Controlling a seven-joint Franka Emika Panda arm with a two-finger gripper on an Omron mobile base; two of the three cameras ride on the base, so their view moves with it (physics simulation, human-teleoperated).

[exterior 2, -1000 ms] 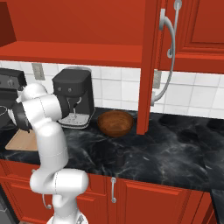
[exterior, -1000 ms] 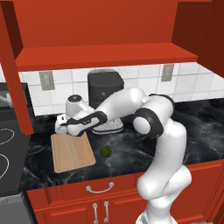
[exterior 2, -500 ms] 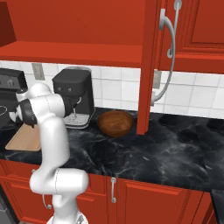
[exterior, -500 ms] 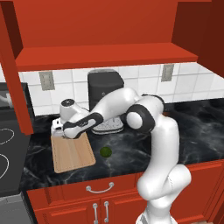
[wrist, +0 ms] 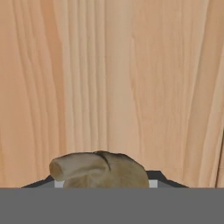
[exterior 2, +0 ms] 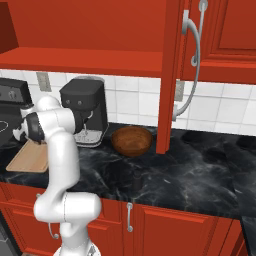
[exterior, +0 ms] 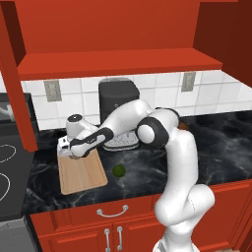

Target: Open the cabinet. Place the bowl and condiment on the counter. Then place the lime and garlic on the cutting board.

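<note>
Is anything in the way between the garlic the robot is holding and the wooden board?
Nothing visible is. The garlic sits in the gripper right above the cutting board, and the hand view shows bare wood under it. The lime lies off to the side on the counter.

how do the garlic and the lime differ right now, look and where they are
The garlic is tan and lumpy; the lime is dark green and smooth and round. The garlic sits between the tips of the gripper, over the cutting board; the lime lies free on the counter, just off the board's right edge. Both are small and of similar size.
</note>
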